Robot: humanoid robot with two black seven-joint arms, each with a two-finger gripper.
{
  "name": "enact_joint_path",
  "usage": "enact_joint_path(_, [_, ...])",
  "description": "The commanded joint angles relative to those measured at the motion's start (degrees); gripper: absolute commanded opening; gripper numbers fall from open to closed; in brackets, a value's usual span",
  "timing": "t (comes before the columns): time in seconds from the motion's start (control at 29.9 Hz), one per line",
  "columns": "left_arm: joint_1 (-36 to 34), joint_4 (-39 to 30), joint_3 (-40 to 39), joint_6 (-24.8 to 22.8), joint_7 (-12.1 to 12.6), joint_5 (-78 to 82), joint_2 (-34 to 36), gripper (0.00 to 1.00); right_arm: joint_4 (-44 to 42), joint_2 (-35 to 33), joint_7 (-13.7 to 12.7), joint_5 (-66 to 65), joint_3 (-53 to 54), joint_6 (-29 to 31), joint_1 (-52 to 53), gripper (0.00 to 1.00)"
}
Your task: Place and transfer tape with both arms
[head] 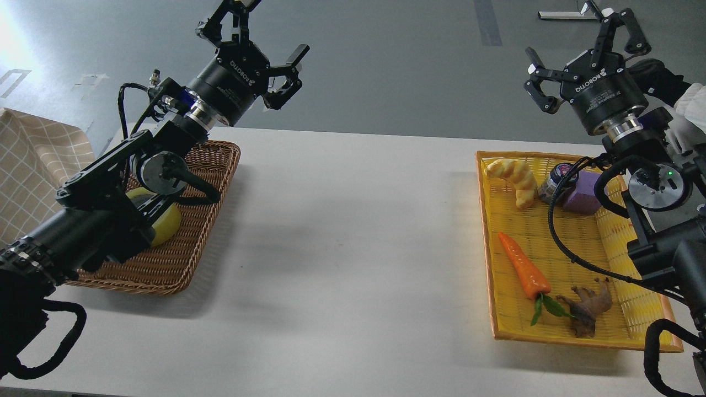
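Observation:
The yellowish tape roll (167,224) lies in a brown wicker basket (193,242) at the table's left; my left arm covers most of it. My left gripper (256,38) is open and empty, held high beyond the basket's far right corner, fingers spread and pointing up and away. My right gripper (584,47) is open and empty too, raised above the far end of the yellow tray (491,242), fingers pointing up.
The yellow tray at the right holds a bread piece (514,176), a small jar (554,182), a purple block (586,193), a carrot (523,266) and a ginger root (589,304). A white table (353,231) spans between basket and tray. A checked cloth (33,165) lies at far left.

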Motion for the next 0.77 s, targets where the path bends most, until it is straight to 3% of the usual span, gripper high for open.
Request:
enact_joint_path(0.0, [0.1, 1.1, -0.2, 0.0, -0.2, 0.1, -0.4, 0.98, 0.9, 0.0, -1.2, 0.1, -0.5, 0.0, -0.3, 1.00])
enact_joint_path(0.13, [0.2, 1.9, -0.1, 0.0, -0.2, 0.1, -0.9, 0.98, 1.1, 0.8, -2.6, 0.3, -1.6, 0.0, -0.1, 1.00])
enact_joint_path(0.74, [1.5, 1.9, -0.1, 0.0, 0.0, -0.6, 1.5, 0.98, 1.0, 4.3, -2.6, 0.2, -2.1, 0.0, -0.4, 1.00])
